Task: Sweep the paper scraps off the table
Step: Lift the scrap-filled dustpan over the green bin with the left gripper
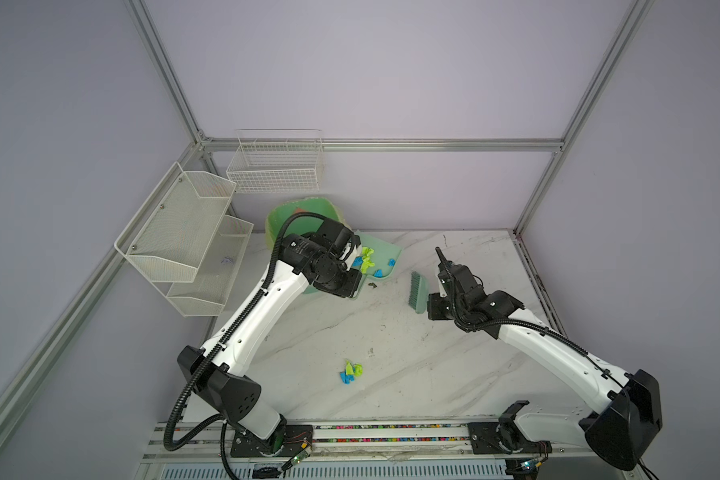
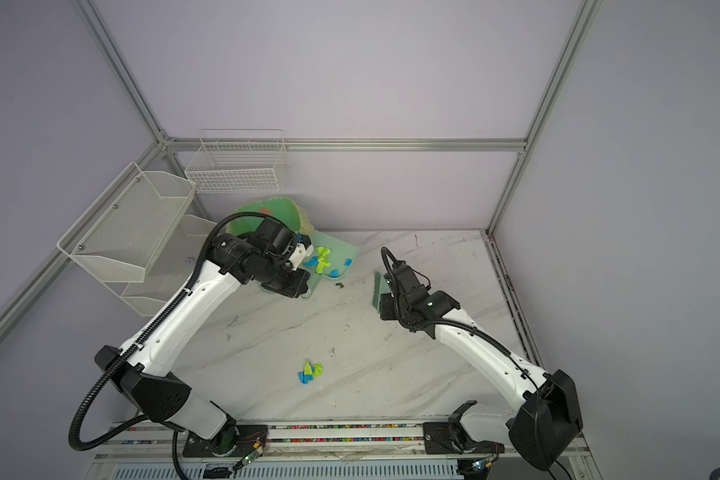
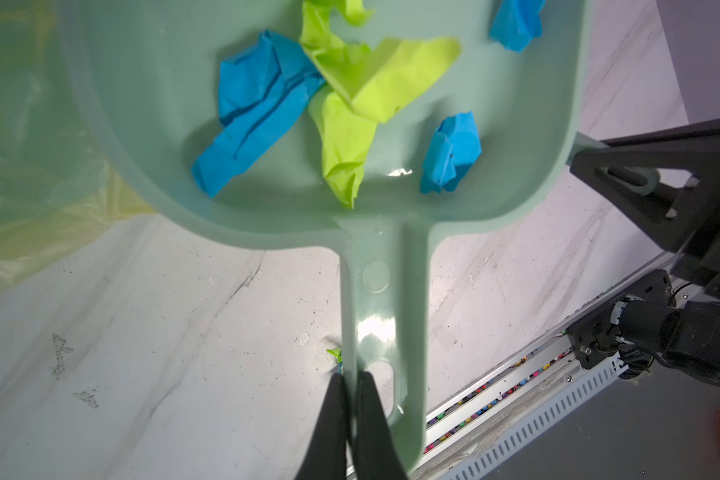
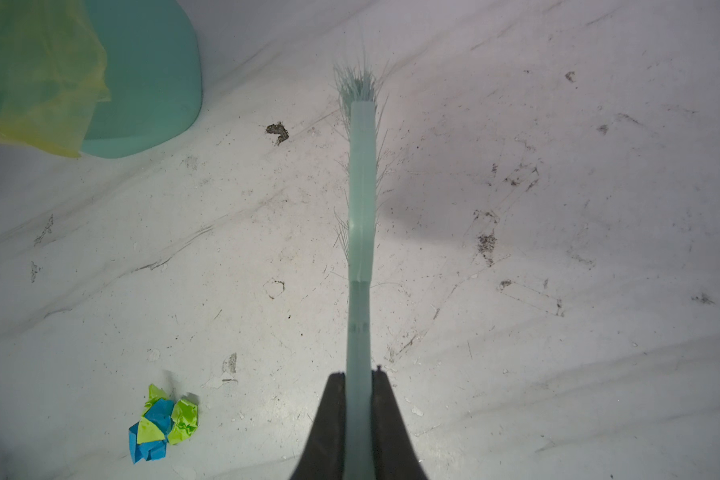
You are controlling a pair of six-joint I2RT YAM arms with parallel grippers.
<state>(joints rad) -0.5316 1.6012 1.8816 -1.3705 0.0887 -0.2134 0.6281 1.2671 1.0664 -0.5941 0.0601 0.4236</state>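
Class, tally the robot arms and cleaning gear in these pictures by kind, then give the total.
Arms: 2
Dustpan: 1
Brush: 1
Bin: 1
Total: 5

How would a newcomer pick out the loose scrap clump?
Start at the white marble table. Near its front middle lies a small clump of blue and yellow-green paper scraps. Unlike those in the dustpan, it sits on bare tabletop.
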